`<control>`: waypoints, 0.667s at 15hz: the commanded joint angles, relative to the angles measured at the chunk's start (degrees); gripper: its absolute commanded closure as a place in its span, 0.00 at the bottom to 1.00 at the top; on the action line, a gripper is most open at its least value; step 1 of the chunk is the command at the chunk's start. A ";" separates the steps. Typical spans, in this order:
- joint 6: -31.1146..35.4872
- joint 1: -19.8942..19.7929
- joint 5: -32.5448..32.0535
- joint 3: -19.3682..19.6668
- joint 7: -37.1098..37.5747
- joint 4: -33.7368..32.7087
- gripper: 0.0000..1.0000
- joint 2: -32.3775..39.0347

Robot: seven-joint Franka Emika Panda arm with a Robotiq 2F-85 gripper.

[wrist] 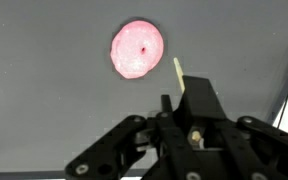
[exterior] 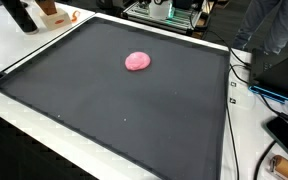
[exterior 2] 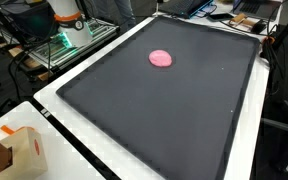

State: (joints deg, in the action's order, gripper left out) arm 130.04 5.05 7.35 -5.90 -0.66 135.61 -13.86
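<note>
1. My black Robotiq gripper (wrist: 199, 88) hangs above the work surface and fills the lower part of the wrist view. Its jaws are apart, with a thing held between them. A thin pale strip shows at the tip, and I cannot tell what it is.
2. Neither exterior view has the gripper in shot.
3. Just ahead of the fingertips in the wrist view lies the round, flattened pink lump of soft putty-like material (wrist: 137, 50), with a small dark dimple near its middle. It stands clear of the gripper, with open mat between them.
4. Both exterior views show the same lump (exterior: 137, 61) (exterior 2: 161, 58) sitting alone towards the far half of the large black rimmed mat (exterior: 104, 110) (exterior 2: 164, 120).
5. The mat rests on a white table (exterior: 44, 125), and a brown cardboard box (exterior 2: 14, 150) sits off one corner.
6. As I judge it, the approach is not yet made, nor is contact: the lump is unheld and flat on the mat.
</note>
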 commanded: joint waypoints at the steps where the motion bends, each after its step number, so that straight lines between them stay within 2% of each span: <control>1: -1.31 0.30 3.98 2.35 -2.10 -1.43 0.94 1.07; 5: -0.34 0.14 12.87 6.89 -10.96 -2.31 0.94 2.77; 10: 0.27 -0.55 26.27 11.68 -27.18 -2.46 0.94 5.62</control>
State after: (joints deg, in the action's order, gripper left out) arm 130.21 4.72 26.94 3.73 -19.81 133.49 -10.24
